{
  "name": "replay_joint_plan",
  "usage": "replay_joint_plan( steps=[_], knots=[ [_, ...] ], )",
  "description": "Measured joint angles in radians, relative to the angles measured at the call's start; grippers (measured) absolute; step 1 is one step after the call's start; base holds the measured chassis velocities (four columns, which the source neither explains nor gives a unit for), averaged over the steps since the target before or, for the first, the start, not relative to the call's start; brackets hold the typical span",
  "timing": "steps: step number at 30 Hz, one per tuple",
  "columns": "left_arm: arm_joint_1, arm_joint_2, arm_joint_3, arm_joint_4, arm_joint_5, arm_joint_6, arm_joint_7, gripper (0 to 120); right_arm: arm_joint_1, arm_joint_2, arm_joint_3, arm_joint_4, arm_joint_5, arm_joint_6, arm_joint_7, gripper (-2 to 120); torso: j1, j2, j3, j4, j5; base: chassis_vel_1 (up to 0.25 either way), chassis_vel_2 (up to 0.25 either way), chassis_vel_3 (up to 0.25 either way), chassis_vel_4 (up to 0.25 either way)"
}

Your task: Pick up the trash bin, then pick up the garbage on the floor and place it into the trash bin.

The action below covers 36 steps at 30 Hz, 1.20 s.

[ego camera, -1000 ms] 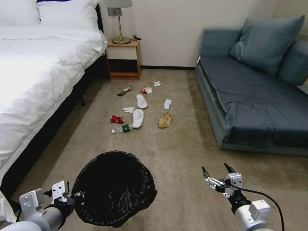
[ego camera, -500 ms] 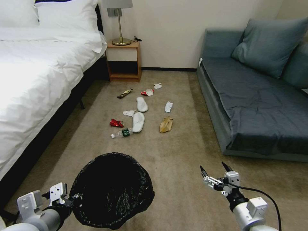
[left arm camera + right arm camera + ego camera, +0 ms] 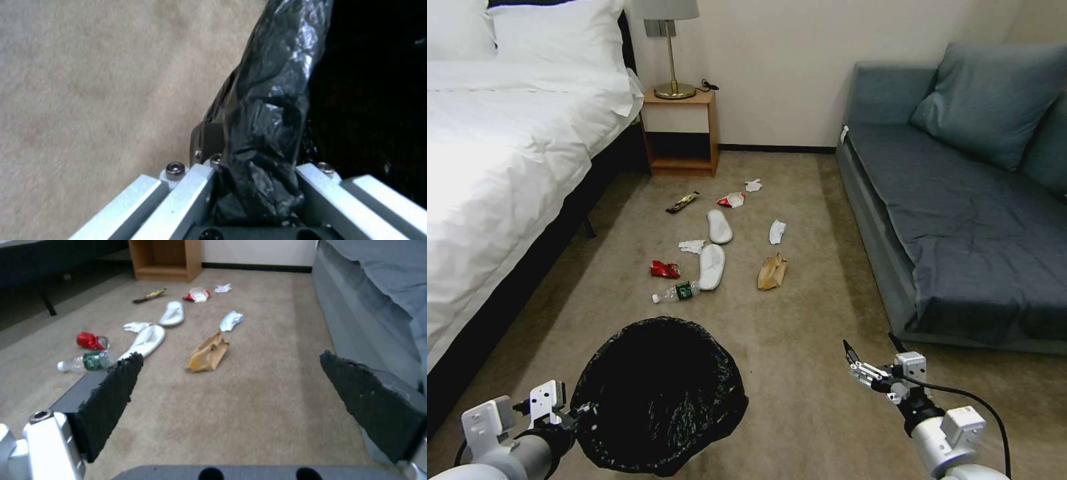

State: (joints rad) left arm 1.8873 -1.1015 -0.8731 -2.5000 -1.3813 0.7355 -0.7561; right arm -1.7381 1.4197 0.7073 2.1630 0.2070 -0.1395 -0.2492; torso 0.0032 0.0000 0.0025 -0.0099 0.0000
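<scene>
- The bin (image 3: 660, 393) is hanging low in the head view with its base cut off by the frame edge; its inside is reading as plain black, so nothing within can be made out.
- The left gripper (image 3: 582, 411) is clamping the bin's rim on the bed side; in the left wrist view the fingers (image 3: 186, 186) are pinching a fold of bag (image 3: 267, 126), the bin wall beneath being hidden by plastic.
- The right gripper (image 3: 872, 347) is hovering over bare carpet (image 3: 800, 373) on the sofa side of the bin, fingers (image 3: 111, 400) spread wide apart and gripping nothing.
- Open carpet is lying between the bin and the litter, hemmed by the bed (image 3: 500, 167) on one side and the sofa (image 3: 960, 213) on the other.
- Beyond the bin, nearest first: a bottle (image 3: 677, 292), a crushed red can (image 3: 664, 269), a slipper (image 3: 712, 266) and a tan bag (image 3: 772, 272).
- Farther from the bin: a tissue (image 3: 692, 246), a second slipper (image 3: 719, 226), a white wad (image 3: 776, 231), a gold packet (image 3: 683, 201), a red-white wrapper (image 3: 731, 199) and a scrap (image 3: 753, 185), small and hard to read, nearest the nightstand (image 3: 682, 130).
- The bag is looking glossy and crinkled around a wide round mouth.
</scene>
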Motion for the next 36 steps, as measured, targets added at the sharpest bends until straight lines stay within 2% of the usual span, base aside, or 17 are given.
replay_joint_plan(
  steps=[8, 36],
  knots=[
    [-0.011, -0.005, -0.012, 0.000, -0.016, 0.000, -0.006, 0, 0.006, -0.004, 0.002, -0.005, 0.005, -0.003, 0.001, 100, 0.000, 0.000, 0.000, 0.0000, 0.0000, -0.125, 0.112, 0.114, -0.116],
    [-0.024, -0.006, 0.009, 0.000, -0.021, 0.000, -0.002, 0, 0.010, -0.002, 0.004, -0.018, 0.003, -0.006, 0.002, 100, 0.000, 0.000, 0.000, 0.0000, 0.0000, -0.102, 0.151, 0.154, -0.103]
  ],
)
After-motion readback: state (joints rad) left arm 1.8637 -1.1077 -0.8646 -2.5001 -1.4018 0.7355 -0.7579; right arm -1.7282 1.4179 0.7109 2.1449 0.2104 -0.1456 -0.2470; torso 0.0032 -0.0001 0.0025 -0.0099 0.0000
